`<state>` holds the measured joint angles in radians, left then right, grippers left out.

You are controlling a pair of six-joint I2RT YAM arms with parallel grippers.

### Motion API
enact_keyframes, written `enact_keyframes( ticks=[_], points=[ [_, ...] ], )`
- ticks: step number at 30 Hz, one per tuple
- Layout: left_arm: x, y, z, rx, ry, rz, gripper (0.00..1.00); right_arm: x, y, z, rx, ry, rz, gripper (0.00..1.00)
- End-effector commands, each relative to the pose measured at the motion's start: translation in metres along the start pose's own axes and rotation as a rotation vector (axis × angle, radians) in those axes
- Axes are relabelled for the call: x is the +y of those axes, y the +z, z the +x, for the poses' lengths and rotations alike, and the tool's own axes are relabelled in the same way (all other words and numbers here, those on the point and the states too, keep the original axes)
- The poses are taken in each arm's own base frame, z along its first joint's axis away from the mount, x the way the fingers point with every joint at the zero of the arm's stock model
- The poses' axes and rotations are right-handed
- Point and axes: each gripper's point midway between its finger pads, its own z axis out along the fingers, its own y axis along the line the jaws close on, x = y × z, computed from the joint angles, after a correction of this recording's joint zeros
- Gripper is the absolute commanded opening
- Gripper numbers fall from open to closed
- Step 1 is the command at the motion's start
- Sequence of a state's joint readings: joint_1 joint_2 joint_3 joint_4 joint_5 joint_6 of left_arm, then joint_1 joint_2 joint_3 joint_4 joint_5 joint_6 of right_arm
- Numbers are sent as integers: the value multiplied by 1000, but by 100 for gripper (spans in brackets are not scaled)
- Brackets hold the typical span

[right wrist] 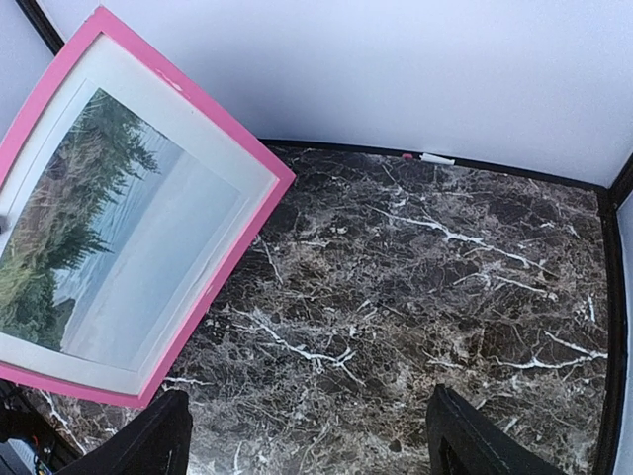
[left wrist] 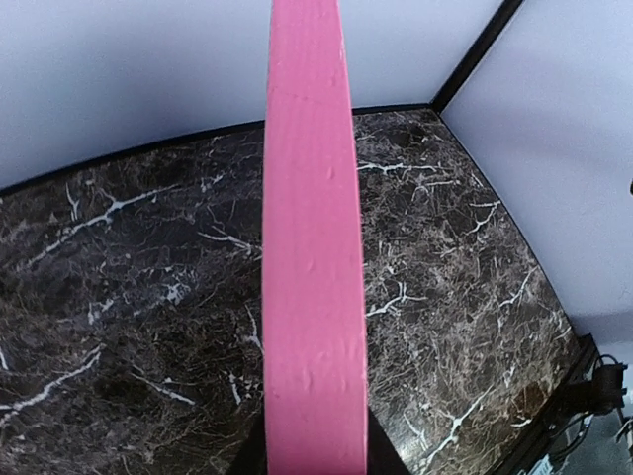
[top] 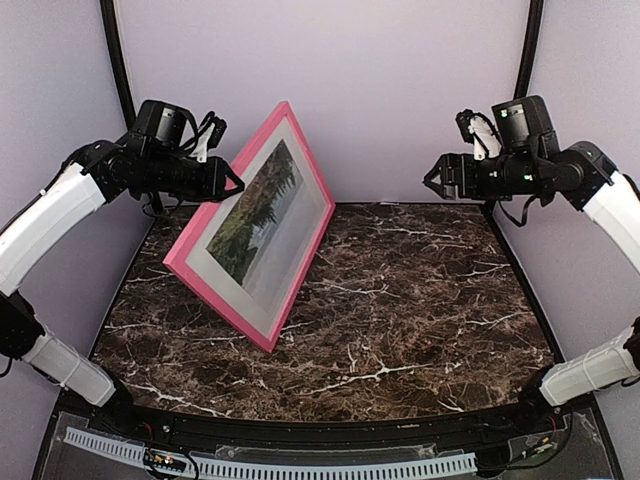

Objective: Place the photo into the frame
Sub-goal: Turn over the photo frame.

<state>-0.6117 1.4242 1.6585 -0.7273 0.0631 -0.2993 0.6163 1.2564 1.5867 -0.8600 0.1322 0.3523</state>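
Tilted frame (top: 212, 292) is pinched by left fingers (top: 228, 182) alone, upper left; right fingers (right wrist: 475, 440) are spread, empty. If the pinch slips, it could be dropped onto bench (top: 420, 300).

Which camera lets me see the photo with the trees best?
The right wrist view. There the photo is big and faces the camera, so the trees, grass and water all show. The top view shows it too, but smaller and slanted. The left wrist view shows only the pink edge of the frame, and no photo at all.
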Motion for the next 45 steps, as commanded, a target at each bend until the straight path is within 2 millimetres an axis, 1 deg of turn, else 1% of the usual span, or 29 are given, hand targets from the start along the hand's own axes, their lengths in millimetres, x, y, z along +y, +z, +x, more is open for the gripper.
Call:
enact_keyframes(
  ticks=[1, 2, 3, 4, 5, 11, 14, 15, 16, 17, 18, 19, 20, 21, 22, 23, 24, 25, 26, 27, 31, 33, 34, 35, 37, 40, 41, 42, 45],
  points=[
    [-17, -26, -48, -225, -234, 275, 0, -6, 7, 5, -3, -1, 15, 83],
    [-10, -17, -36, -206, -267, 278, 0, -7, 9, 8, 3, 0, 16, 83],
    [-5, -17, -41, -235, -312, 300, 0, -7, 11, 12, 10, 2, 15, 83],
    [1, -11, -31, -225, -342, 298, 0, -8, 14, 16, 22, 1, 17, 83],
    [6, -12, -36, -259, -381, 308, 0, -8, 16, 19, 28, 3, 15, 83],
    [37, -4, -8, -344, -547, 273, 0, -6, 33, 44, 76, 25, -18, 83],
    [52, 4, 19, -359, -620, 246, 0, -2, 43, 59, 104, 43, -52, 83],
    [58, 11, 34, -339, -652, 232, 0, -2, 46, 63, 111, 47, -58, 83],
    [59, 9, 35, -355, -670, 235, 0, -2, 48, 67, 118, 49, -64, 83],
    [63, 12, 48, -345, -685, 223, 1, -1, 51, 71, 127, 51, -69, 83],
    [66, 13, 52, -352, -707, 218, 1, 0, 53, 73, 134, 55, -76, 83],
    [71, 18, 67, -336, -724, 205, 2, 0, 55, 76, 139, 57, -75, 83],
    [73, 18, 69, -345, -744, 207, 2, -1, 57, 78, 142, 61, -74, 83],
    [77, 23, 84, -327, -760, 194, 3, 2, 59, 81, 151, 65, -93, 83],
    [79, 24, 87, -328, -779, 198, 4, 3, 62, 85, 160, 70, -102, 83],
    [82, 30, 99, -312, -791, 191, 4, 5, 64, 88, 170, 75, -111, 83],
    [82, 32, 105, -304, -810, 193, 6, 6, 67, 91, 178, 80, -118, 83],
    [86, 37, 118, -282, -825, 182, 7, 7, 69, 93, 187, 85, -123, 83],
    [86, 39, 122, -280, -838, 190, 9, 8, 71, 96, 195, 89, -129, 82],
    [89, 43, 133, -262, -850, 181, 10, 9, 73, 99, 204, 93, -134, 82],
    [92, 51, 157, -230, -884, 179, 22, 13, 82, 115, 240, 109, -148, 82],
    [90, 54, 169, -207, -891, 177, 32, 14, 87, 126, 264, 117, -153, 82],
    [87, 56, 175, -191, -888, 176, 38, 15, 90, 132, 277, 122, -154, 83],
    [85, 57, 179, -183, -885, 175, 41, 15, 92, 138, 288, 124, -155, 83],
    [72, 62, 191, -144, -870, 181, 50, 16, 97, 149, 311, 128, -159, 83],
    [60, 74, 214, -75, -865, 178, 55, 17, 101, 161, 336, 127, -165, 83],
    [52, 75, 217, -59, -865, 195, 57, 17, 102, 163, 338, 124, -166, 83],
    [50, 81, 229, -27, -868, 185, 58, 16, 102, 164, 339, 122, -165, 83],
    [30, 88, 243, 17, -866, 222, 60, 15, 105, 169, 350, 113, -160, 83]
  ],
)
